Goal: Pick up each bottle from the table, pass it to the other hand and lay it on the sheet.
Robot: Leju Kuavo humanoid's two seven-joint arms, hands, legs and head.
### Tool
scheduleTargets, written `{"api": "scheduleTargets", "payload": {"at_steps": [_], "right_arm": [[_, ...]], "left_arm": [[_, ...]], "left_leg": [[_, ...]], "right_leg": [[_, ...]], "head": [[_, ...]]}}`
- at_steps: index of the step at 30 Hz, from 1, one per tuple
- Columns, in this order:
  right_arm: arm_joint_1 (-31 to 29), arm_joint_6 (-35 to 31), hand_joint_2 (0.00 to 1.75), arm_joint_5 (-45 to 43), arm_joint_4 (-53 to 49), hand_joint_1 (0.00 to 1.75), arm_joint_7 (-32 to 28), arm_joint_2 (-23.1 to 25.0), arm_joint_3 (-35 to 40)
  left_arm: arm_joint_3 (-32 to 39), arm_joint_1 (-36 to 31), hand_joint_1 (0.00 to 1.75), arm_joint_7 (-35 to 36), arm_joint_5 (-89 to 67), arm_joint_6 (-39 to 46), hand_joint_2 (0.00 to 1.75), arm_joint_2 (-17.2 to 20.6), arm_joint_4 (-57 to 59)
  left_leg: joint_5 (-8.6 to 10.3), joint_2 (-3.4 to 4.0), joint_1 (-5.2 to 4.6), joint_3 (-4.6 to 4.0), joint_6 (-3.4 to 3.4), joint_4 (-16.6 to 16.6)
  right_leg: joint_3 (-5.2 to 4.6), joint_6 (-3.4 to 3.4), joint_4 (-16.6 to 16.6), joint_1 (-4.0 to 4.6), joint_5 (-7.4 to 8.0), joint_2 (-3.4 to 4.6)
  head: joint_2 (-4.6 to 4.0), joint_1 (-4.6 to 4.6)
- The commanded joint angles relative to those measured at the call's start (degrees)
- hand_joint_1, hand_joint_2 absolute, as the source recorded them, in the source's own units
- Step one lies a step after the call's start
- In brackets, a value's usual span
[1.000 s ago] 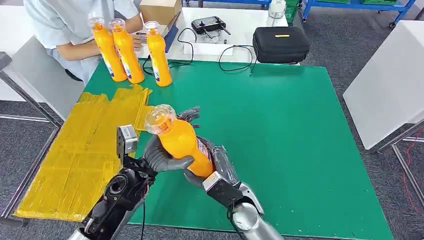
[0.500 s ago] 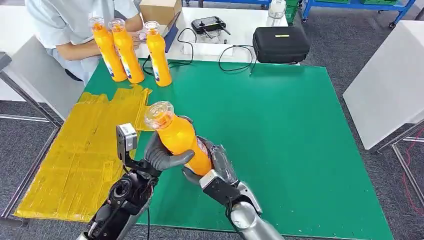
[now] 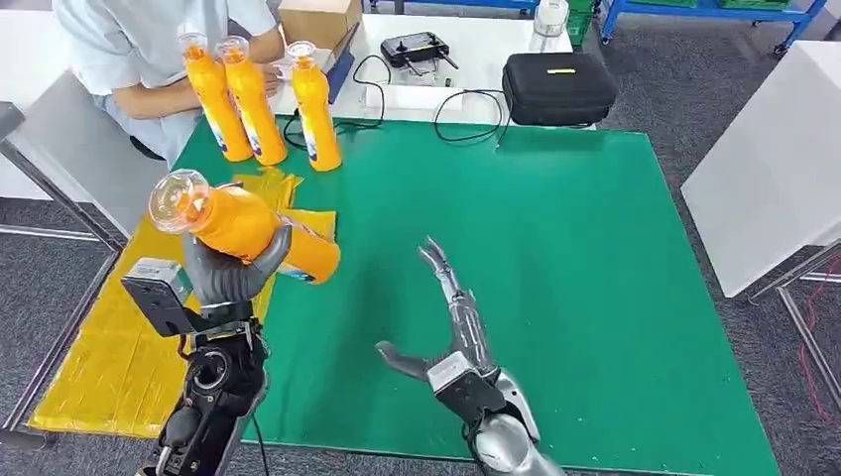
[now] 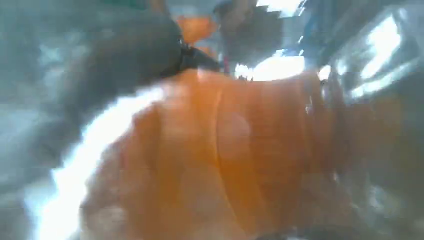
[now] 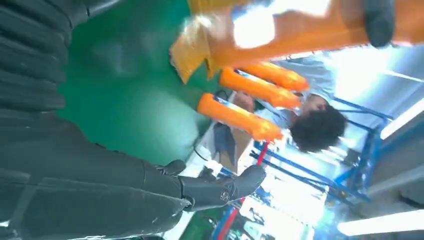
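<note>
While the left hand grips an orange bottle around its middle, the bottle is held tilted in the air above the near-left part of the green tabletop, over the inner edge of the yellow sheet. Its clear cap points up and out toward the left edge, and its base points toward the middle of the tabletop. In the left wrist view the same bottle is a blurred orange mass close to the camera, with dark fingers wrapped against it.

The right hand holds nothing; its fingers are stretched out and apart, reaching toward the far side above the tabletop near its front edge, and the thumb juts out to the left. It is well apart from the bottle.

Three more orange bottles stand upright in a close row at the far-left corner of the tabletop, just beyond the far end of the sheet. The sheet lies crumpled along the left edge.

A person in a light shirt sits behind that corner. Past the far edge, a white table carries a black case, a handheld controller, cables and a cardboard box.
</note>
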Motion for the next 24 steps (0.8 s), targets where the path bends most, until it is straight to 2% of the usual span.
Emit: {"api": "scheduleTargets", "payload": {"at_steps": [1,3,10,11,13,14,15,16,18,20,24], "right_arm": [[3.0,0.0,1.75,0.2,-8.5,0.00,0.1,-2.7,-2.7],[3.0,0.0,1.75,0.2,-8.5,0.00,0.1,-2.7,-2.7],[2.9,0.0,1.75,0.3,-8.1,0.00,0.1,-2.4,-3.0],[2.9,0.1,1.75,0.4,-8.5,0.00,0.1,-2.4,-3.4],[2.7,0.6,1.75,0.2,-9.0,0.00,0.5,-2.4,-4.1],[2.8,0.8,1.75,0.1,-9.2,0.00,0.6,-2.3,-4.6],[3.0,1.1,1.75,0.0,-9.6,0.00,0.7,-2.2,-5.1],[3.2,1.3,1.75,0.0,-9.9,0.00,0.8,-2.2,-5.4],[3.4,2.3,1.75,-0.1,-10.7,0.00,1.1,-2.0,-6.0],[3.7,2.8,1.75,0.2,-11.5,0.00,1.3,-1.7,-6.5],[4.6,3.7,1.75,1.2,-12.9,0.00,2.3,-0.9,-7.4]], "left_arm": [[4.9,0.0,1.75,-0.7,-13.7,8.2,1.75,1.5,-2.3],[4.9,0.0,1.75,-0.7,-13.7,8.2,1.75,1.5,-2.3],[5.1,-0.1,1.75,-0.9,-16.3,9.4,1.75,1.2,-1.9],[10.1,0.3,1.75,-0.5,-29.4,9.8,1.75,-1.3,-2.1],[15.4,-0.1,1.75,1.7,-48.5,9.8,1.75,-3.2,-1.8],[14.4,-1.4,1.75,5.4,-57.4,9.8,1.75,-1.1,1.4],[10.4,-2.8,1.75,11.0,-62.9,9.2,1.75,2.8,4.5],[8.8,-3.8,1.75,12.4,-63.7,9.4,1.75,4.1,5.9],[4.0,-7.4,1.75,20.1,-75.8,7.0,1.75,8.3,13.6],[2.1,-10.0,1.75,25.6,-79.6,3.8,1.75,8.8,19.3],[0.3,-13.8,1.75,30.1,-79.3,-3.8,1.75,8.2,28.7]], "left_leg": [[-0.14,0.01,0.02,0.13,-0.06,0.1],[-0.04,-0.04,0.01,0.06,-0.04,0.0],[-0.10,-0.04,0.04,0.15,-0.08,0.0],[-0.08,-0.04,0.03,0.14,-0.08,0.0],[-0.11,0.03,0.06,0.16,-0.08,0.1],[-0.09,0.05,0.03,0.11,-0.07,0.1],[-0.04,0.03,0.00,0.09,-0.06,0.0],[-0.07,-0.01,0.02,0.16,-0.08,0.0],[0.03,-0.15,-0.02,0.13,-0.07,0.0],[0.05,-0.19,-0.01,0.14,-0.08,0.0],[0.09,-0.27,0.02,0.12,-0.15,0.0]], "right_leg": [[0.14,-0.08,0.0,-0.01,-0.10,0.28],[0.09,-0.05,0.0,0.00,-0.04,0.10],[0.18,-0.10,0.0,0.03,-0.08,0.22],[0.17,-0.09,0.0,0.01,-0.07,0.21],[0.18,-0.09,0.0,0.04,-0.07,0.30],[0.12,-0.07,0.0,0.02,-0.05,0.26],[0.08,-0.05,0.0,-0.01,-0.03,0.19],[0.17,-0.08,0.0,0.00,-0.07,0.24],[0.12,-0.06,0.0,-0.04,-0.04,-0.01],[0.13,-0.08,0.0,-0.03,-0.04,-0.04],[0.08,-0.14,0.0,0.02,-0.01,-0.07]], "head": [[0.00,-0.02],[0.00,0.00],[0.00,-0.02],[0.00,0.00],[0.00,0.00],[0.00,-0.02],[0.00,0.00],[0.00,-0.02],[0.00,-0.02],[0.00,0.00],[0.00,0.00]]}}
